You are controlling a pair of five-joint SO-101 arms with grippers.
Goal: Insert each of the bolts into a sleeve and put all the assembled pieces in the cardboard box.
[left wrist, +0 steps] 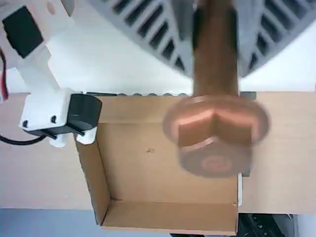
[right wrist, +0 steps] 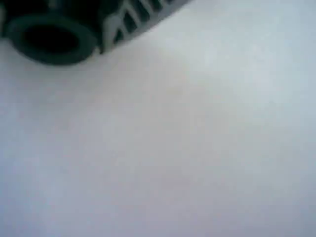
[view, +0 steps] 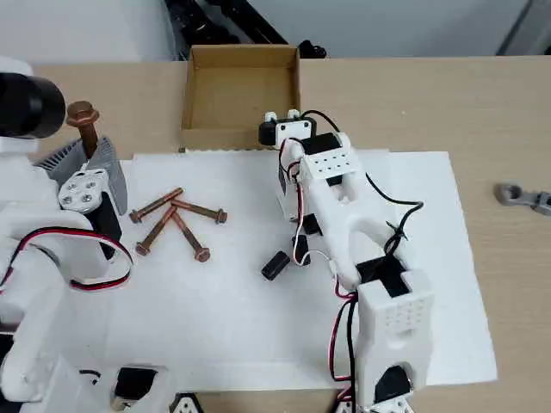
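The left gripper (view: 91, 151) is clamped on a bolt (view: 83, 119), pinching the shank with the head standing free above the grey fingers (view: 110, 172). From its own wrist the bolt head shows against the open cardboard box (left wrist: 94, 173), which has nothing in it. Four more bolts (view: 176, 222) lie in a loose, crossing heap on the white sheet (view: 215, 318). One black sleeve (view: 275, 264) lies on its side near the middle, just beside the right arm (view: 331, 185). The right gripper (view: 301, 225) is down low over the sheet close to that sleeve. Whether it is spread or closed, I cannot tell.

Now the danger. The sleeve is round and on its side, so a nudge from the gripper or the loose cables (view: 300, 245) could roll it away. The bolt's plain end looks buried in the grip, so there may be little shank free to enter a sleeve. A slight tilt would jam the two at the mouth. With the bolt left of the box, a slip would drop it outside unassembled.

The white sheet lies on a pale wooden table (view: 499, 112), and the box sits on the wood at the sheet's far edge. A small metal tool (view: 521, 196) lies off to the right, and dark gear (view: 215, 21) sits behind the table.
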